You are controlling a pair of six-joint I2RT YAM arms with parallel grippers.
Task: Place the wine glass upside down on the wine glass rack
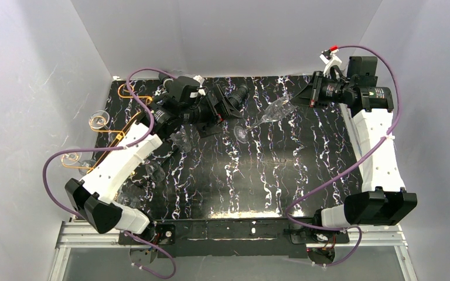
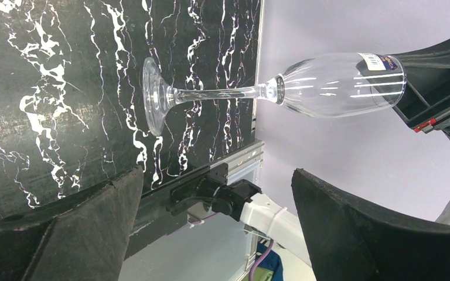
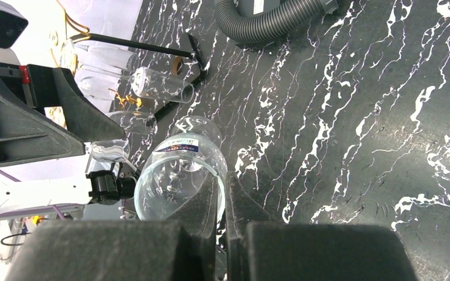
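Right gripper (image 1: 302, 97) is pinched shut on the bowl rim of the wine glass (image 1: 268, 113), which hangs level above the bench (image 1: 304, 175), stem and foot pointing at the left gripper (image 1: 232, 105), wide open and empty; the rack (image 1: 117, 136) lies beyond that gripper, nearer the left arm

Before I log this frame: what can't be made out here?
Top view: wine glass rack mostly behind the left arm; only gold scrolls show.
Right wrist: wine glass stem hidden behind its own bowl.
Left wrist: the right gripper cut by the edge.
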